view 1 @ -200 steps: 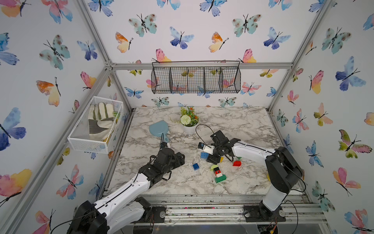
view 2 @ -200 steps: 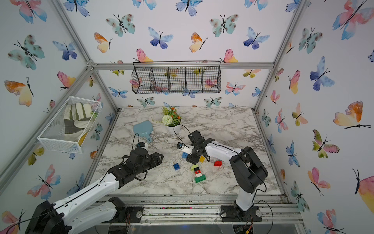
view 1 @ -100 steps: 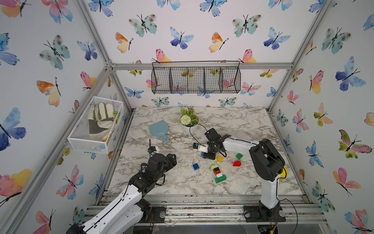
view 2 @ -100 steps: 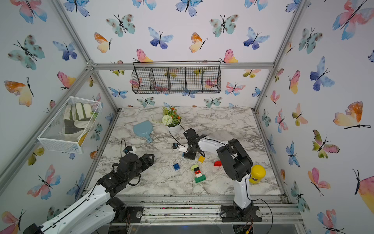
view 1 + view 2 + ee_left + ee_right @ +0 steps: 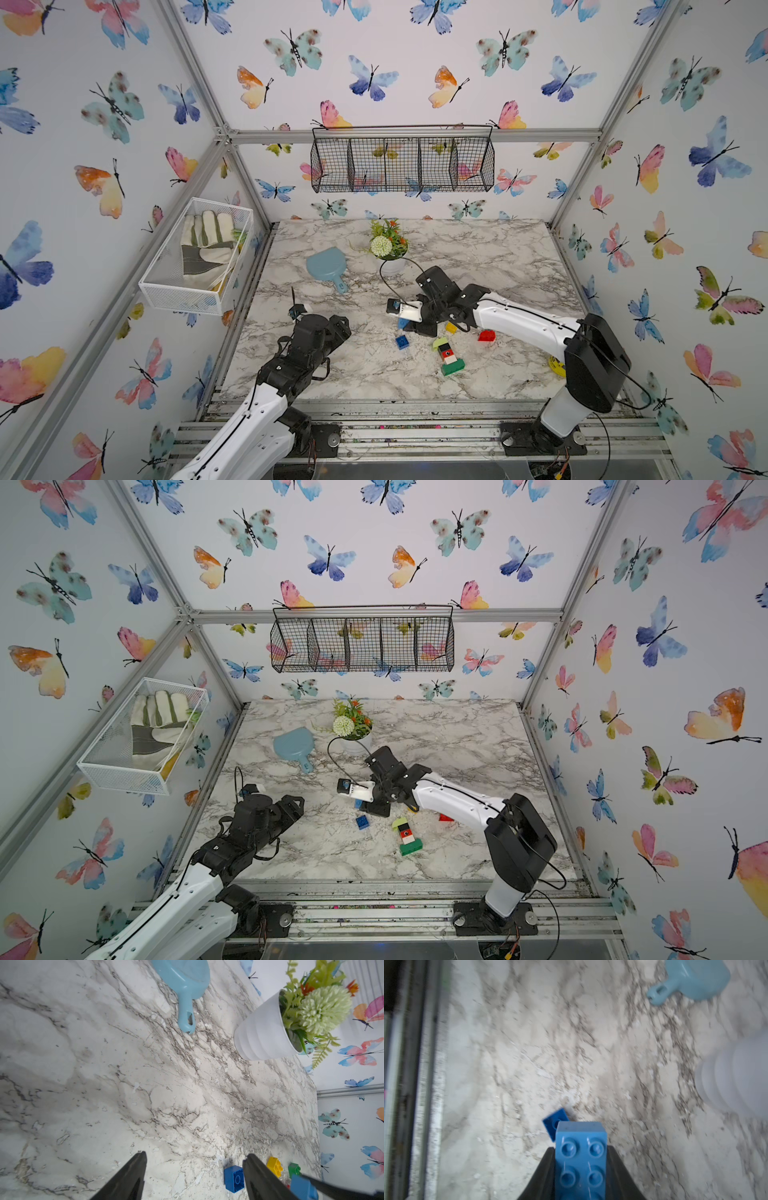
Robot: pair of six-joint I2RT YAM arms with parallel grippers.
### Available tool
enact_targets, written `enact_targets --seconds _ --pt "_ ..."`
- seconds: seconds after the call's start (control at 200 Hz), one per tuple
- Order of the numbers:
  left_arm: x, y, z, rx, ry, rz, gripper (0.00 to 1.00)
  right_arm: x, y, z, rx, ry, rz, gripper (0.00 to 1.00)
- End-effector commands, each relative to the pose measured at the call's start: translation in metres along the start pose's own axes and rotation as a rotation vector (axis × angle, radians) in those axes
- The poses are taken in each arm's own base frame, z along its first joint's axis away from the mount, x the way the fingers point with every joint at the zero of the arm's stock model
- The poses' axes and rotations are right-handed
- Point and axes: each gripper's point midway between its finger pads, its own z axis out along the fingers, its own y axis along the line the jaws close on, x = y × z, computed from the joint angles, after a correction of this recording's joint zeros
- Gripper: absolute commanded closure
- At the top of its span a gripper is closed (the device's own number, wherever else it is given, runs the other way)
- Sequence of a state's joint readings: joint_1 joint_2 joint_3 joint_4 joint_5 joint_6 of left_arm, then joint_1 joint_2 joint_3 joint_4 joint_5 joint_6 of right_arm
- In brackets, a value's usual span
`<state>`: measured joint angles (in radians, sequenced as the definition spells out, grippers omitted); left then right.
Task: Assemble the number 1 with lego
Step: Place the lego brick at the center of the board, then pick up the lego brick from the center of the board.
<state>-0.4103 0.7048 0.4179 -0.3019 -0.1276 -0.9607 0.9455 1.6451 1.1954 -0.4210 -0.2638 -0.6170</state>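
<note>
My right pincer point(image 5: 581, 1148) pinches a light-blue brick point(image 5: 580, 1167); a dark-blue brick point(image 5: 402, 341) lies at its six o'clock on the tabletop point(image 5: 498, 257). My left pincer point(image 5: 195, 1155) stands spread.

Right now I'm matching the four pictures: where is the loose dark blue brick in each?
Top view: dark blue brick, mid-table, left of the stack.
Top view: it sits likewise.
Left wrist: it lies beside a finger.
Right wrist: it peeks from behind the held light blue brick.
Shared landmark: blue scoop.

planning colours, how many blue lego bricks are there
2: a lighter blue brick in the right gripper, a darker blue brick loose on the table. More may hide under that arm.
</note>
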Motion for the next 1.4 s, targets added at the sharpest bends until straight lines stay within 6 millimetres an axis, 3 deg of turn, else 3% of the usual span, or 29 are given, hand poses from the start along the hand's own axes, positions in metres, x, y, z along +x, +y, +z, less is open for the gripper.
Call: enact_targets --seconds 0.0,0.18,0.425,0.496,0.551,0.656,0.776,0.886,0.951,1.066,1.161,1.231,1.392 --pt "0.015 0.027 0.003 -0.059 0.070 -0.068 0.22 0.005 0.056 0.024 -0.122 0.055 0.034 0.83" --pt "0.019 0.046 0.001 -0.092 0.086 -0.126 0.24 -0.004 0.073 0.054 -0.162 0.058 0.005 0.81" --pt "0.021 0.049 -0.004 -0.091 0.080 -0.143 0.24 0.015 0.072 0.092 -0.197 0.153 -0.046 0.79" --pt "0.021 0.049 -0.006 -0.092 0.077 -0.142 0.24 0.018 0.071 0.097 -0.194 0.173 -0.042 0.74" --pt "0.020 0.049 -0.006 -0.090 0.077 -0.142 0.24 0.019 0.068 0.099 -0.184 0.185 -0.030 0.64" --pt "0.021 0.048 -0.005 -0.088 0.079 -0.144 0.24 0.016 0.065 0.097 -0.165 0.184 0.008 0.45" --pt "0.019 0.046 -0.003 -0.085 0.078 -0.140 0.24 -0.009 0.063 0.078 -0.149 0.085 0.053 0.29" --pt "0.018 0.045 -0.002 -0.087 0.076 -0.124 0.24 -0.030 0.051 0.052 -0.081 -0.017 0.141 0.26" --pt "0.017 0.044 -0.001 -0.082 0.078 -0.118 0.24 -0.033 0.035 0.040 0.008 -0.047 0.252 0.25" --pt "0.018 0.042 0.001 -0.073 0.085 -0.112 0.24 -0.008 0.003 0.028 0.240 0.001 0.575 0.30" --pt "0.019 0.041 0.002 -0.068 0.091 -0.110 0.24 0.024 0.004 0.027 0.312 0.149 0.787 0.30" --pt "0.020 0.040 0.002 -0.066 0.097 -0.107 0.24 0.042 0.010 0.031 0.321 0.263 0.846 0.29" --pt "0.023 0.039 0.003 -0.052 0.111 -0.106 0.24 0.049 0.008 0.043 0.300 0.327 0.875 0.25"
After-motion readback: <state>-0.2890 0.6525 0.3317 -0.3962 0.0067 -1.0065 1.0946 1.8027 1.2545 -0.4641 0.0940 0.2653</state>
